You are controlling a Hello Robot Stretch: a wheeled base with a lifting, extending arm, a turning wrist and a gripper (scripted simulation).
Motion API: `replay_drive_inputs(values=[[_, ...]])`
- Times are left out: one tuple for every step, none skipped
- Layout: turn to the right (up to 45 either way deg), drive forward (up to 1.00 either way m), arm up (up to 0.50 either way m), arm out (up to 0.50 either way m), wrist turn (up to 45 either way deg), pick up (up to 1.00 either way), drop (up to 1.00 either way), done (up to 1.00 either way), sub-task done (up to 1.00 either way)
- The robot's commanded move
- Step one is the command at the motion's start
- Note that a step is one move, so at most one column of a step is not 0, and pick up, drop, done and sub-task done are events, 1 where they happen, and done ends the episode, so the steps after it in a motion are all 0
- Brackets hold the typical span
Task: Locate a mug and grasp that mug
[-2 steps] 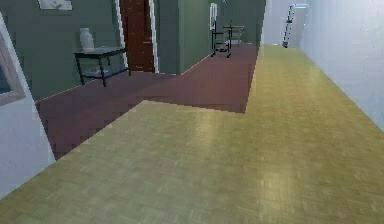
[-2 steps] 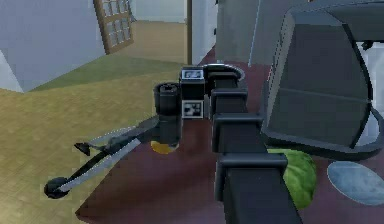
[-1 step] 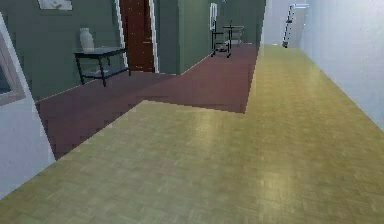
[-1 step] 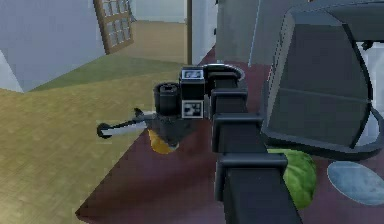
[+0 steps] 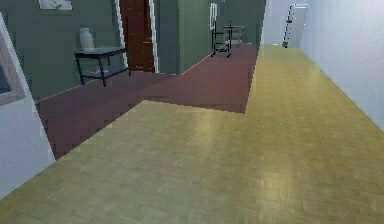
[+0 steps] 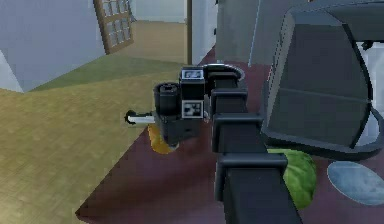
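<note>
The arm (image 6: 245,160) is being held out across the dark red tabletop (image 6: 150,190), presumably to place the gripper (image 6: 135,118) at an orange-yellow object (image 6: 160,146), possibly the mug, near the edge; jaw setting and hold cannot be told.

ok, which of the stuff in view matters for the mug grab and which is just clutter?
Job: gripper; small orange thing by it, possibly the mug; whether it's held can't be told.
Lying about: green round thing, grey dish, big dark appliance, white vase, side table, black cart.
</note>
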Motion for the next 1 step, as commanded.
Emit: replay_drive_inputs(values=[[0.0, 0.00, -0.10, 0.00, 0.0, 0.00, 0.00, 0.00, 0.00]])
